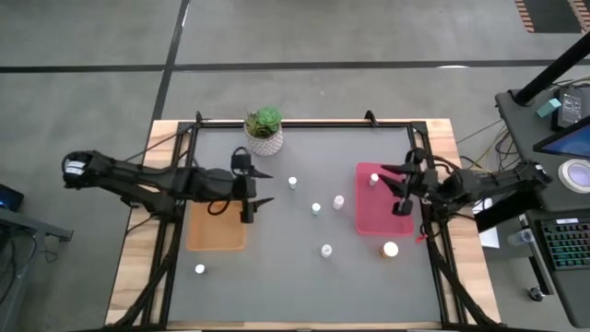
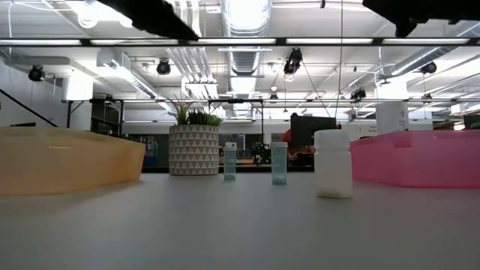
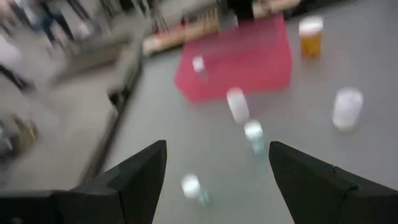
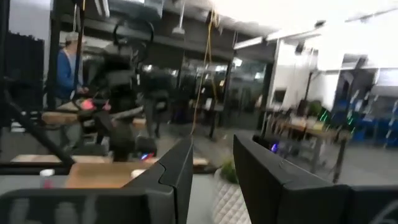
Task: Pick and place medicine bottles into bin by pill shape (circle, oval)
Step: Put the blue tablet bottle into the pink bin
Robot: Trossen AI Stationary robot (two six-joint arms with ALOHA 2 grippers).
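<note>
- Left hand (image 1: 261,189): fingers spread wide apart, nothing between them. It hangs above the tabletop (image 1: 277,277) just beside the orange bin (image 1: 216,231), pointing toward the centre.
- Right hand (image 1: 403,189): fingers partly open, nothing gripped. It is positioned over the outer edge of the pink bin (image 1: 383,219).
- Medicine bottles: one white-capped bottle (image 1: 374,179) lies inside the pink bin.
- Three slim bottles stand in the open centre: (image 1: 292,183), (image 1: 316,208), (image 1: 326,250). A fourth (image 1: 339,200) sits just beside the pink bin.
- One orange-bodied bottle (image 1: 391,248) stands near the front corner of the pink bin.
- One bottle (image 1: 200,269) stands alone in front of the orange bin.
- Potted plant (image 1: 265,130): at the far edge of the tabletop.
</note>
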